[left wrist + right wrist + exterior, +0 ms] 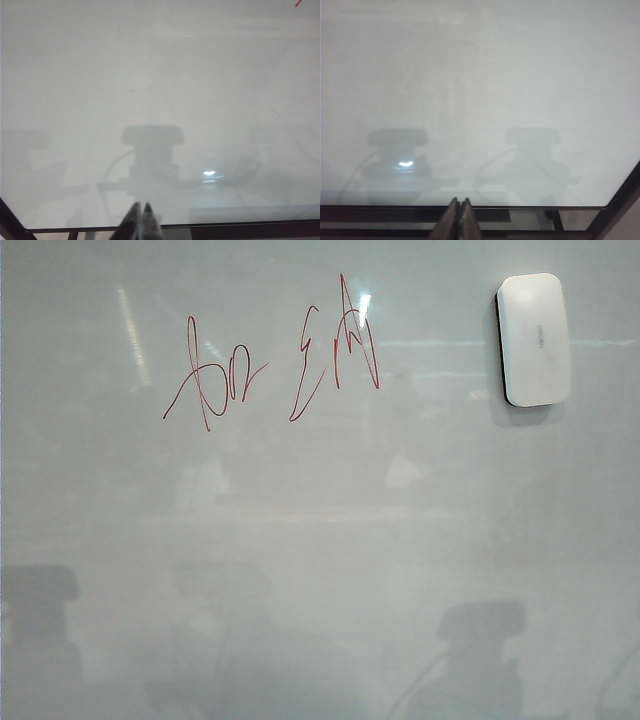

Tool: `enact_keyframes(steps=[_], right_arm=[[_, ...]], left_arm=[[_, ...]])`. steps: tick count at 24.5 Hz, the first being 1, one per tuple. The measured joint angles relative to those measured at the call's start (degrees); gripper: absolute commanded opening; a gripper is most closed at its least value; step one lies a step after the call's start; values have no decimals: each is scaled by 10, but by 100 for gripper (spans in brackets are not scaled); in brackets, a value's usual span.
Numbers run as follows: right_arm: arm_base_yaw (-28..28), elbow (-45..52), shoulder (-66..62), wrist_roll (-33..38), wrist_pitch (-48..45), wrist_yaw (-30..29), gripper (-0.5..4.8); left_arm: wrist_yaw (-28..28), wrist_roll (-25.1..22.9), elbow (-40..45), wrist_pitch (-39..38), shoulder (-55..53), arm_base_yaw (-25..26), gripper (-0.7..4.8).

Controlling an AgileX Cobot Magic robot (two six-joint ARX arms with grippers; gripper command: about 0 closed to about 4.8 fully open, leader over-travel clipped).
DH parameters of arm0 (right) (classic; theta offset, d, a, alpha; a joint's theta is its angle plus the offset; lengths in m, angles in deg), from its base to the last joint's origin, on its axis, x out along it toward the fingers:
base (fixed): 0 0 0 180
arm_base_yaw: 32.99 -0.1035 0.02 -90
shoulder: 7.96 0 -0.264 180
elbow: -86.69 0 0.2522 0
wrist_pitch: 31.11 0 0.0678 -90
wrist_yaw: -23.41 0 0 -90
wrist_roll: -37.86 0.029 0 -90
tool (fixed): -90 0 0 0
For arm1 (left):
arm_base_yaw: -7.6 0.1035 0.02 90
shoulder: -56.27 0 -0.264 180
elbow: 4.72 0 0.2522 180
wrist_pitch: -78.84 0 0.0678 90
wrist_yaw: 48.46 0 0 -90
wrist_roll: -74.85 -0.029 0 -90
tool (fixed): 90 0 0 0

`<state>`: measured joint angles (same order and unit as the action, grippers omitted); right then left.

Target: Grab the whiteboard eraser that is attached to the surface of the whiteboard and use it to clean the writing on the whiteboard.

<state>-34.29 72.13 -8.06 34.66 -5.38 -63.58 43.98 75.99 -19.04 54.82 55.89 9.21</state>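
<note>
The white whiteboard eraser (534, 338) clings to the glossy whiteboard (320, 540) at the upper right in the exterior view. The red writing sits in two loopy groups, one (212, 375) left of centre and one (338, 345) near the middle top. A tip of a red stroke (298, 3) shows in the left wrist view. My left gripper (141, 205) is shut and empty at the board's dark edge, far from the eraser. My right gripper (459, 201) is shut and empty too, at that edge. Neither arm appears in the exterior view.
A dark frame (395, 214) borders the whiteboard beside both grippers. Grey reflections of the arms (480, 640) and bright light spots (209, 174) lie on the glossy surface.
</note>
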Motion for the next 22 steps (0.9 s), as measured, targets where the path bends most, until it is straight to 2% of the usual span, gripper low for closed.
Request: enact_keyframes(steps=[2,6,7,9,11,14,15,17,20,22], right_arm=[[0,0,0,0,0,0,-1],[0,0,0,0,0,0,-1],[0,0,0,0,0,0,-1],[0,0,0,0,0,0,-1],[0,0,0,0,0,0,-1],[0,0,0,0,0,0,-1],[0,0,0,0,0,0,-1],[0,0,0,0,0,0,-1],[0,0,0,0,0,0,-1],[0,0,0,0,0,0,-1]], left_arm=[[0,1,0,1,0,0,-5],[5,56,-32,47,-20,-26,-5],[18,64,-96,75,-42,-46,-5],[29,66,-169,68,-66,-66,-5],[48,56,-270,14,-96,-85,-5],[78,29,-477,-249,-134,-122,-5],[88,26,-515,-301,-134,-127,-5],[153,22,-607,-409,-125,-131,-5],[206,3,-662,-488,-110,-131,-5],[209,-16,-666,-521,-94,-131,-5]])
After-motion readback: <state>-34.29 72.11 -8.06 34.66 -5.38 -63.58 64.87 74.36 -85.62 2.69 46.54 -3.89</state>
